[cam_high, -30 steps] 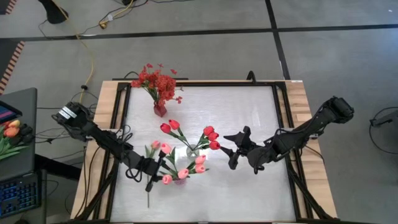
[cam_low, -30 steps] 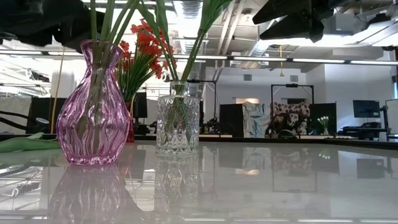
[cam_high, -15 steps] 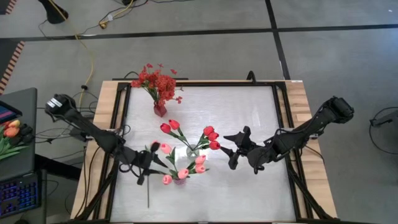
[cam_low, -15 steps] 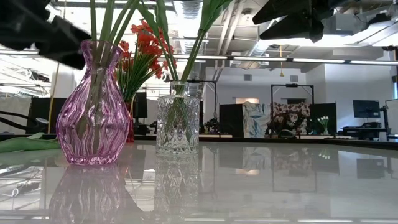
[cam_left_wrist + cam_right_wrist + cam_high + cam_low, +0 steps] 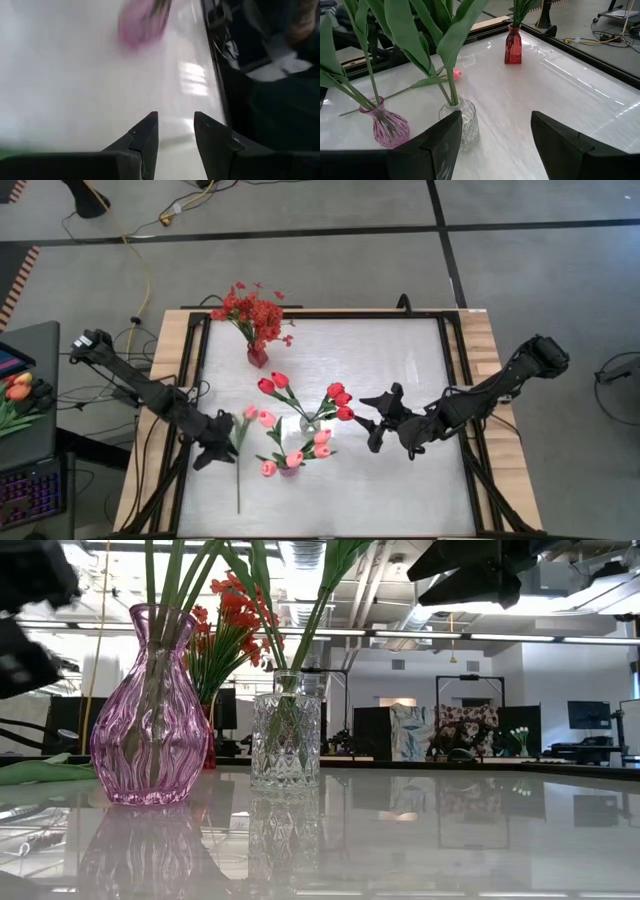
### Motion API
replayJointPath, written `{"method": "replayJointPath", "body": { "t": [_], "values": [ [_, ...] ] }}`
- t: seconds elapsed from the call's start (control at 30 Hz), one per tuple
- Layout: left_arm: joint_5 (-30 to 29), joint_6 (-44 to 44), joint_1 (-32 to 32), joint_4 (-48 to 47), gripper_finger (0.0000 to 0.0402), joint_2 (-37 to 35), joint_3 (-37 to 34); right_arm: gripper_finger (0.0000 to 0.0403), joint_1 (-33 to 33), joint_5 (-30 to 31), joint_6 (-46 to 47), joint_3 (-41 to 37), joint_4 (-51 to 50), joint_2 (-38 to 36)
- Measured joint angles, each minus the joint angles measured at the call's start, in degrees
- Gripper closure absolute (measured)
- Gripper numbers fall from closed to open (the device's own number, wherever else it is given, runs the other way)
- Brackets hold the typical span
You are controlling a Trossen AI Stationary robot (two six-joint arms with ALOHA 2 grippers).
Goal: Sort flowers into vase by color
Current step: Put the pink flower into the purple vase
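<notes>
My left gripper (image 5: 212, 452) has just moved away toward 9 o'clock, its fingers parted and holding nothing. The pink tulip with the long green stem (image 5: 241, 448) now lies loose on the white glossy counter (image 5: 400, 360), just at 9 o'clock of the ribbed pink glass vase (image 5: 289, 469). I judge this flower still needs placing. My right gripper (image 5: 372, 420) waits released at 3 o'clock.

The overhead camera is looking straight down, taking in the whole table (image 5: 400, 360). The low camera is sitting at tabletop level, facing the room, close behind the pink vase (image 5: 150, 710) and clear vase (image 5: 286, 730). The right wrist camera is sharing both vases.
</notes>
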Motion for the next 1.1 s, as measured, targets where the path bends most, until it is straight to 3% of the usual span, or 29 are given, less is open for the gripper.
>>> {"method": "replayJointPath", "body": {
  "t": [0.2,0.3,0.43,0.57,0.7,0.93,1.1],
  "values": [
    [8.45,-24.38,0.00,-7.11,0.0290,-1.05,0.00,0.0138,0.00,-0.13,-1.51,0.00,-0.64,0.00],
    [9.07,-36.17,0.00,-9.13,0.0290,-0.60,0.00,0.0138,0.00,-1.44,-2.75,0.00,-0.64,-0.01],
    [7.72,-45.26,0.00,-11.13,0.0290,0.58,0.00,0.0138,0.00,-4.66,-4.46,0.00,-0.66,-0.01],
    [7.29,-47.78,0.00,-11.03,0.0290,2.82,1.65,0.0138,0.01,-7.54,-5.81,0.00,-0.64,0.00],
    [5.46,-46.87,0.00,-16.66,0.0290,5.69,7.97,0.0138,0.15,-7.95,-8.08,0.00,-0.66,0.00],
    [-8.76,-46.08,-0.91,-31.72,0.0290,13.99,17.55,0.0138,-0.10,-10.63,-9.78,0.00,-0.85,0.00],
    [-9.53,-48.58,-1.68,-31.09,0.0290,21.28,17.70,0.0138,-0.09,-13.80,-9.87,0.00,-3.46,0.00]
  ]
}}
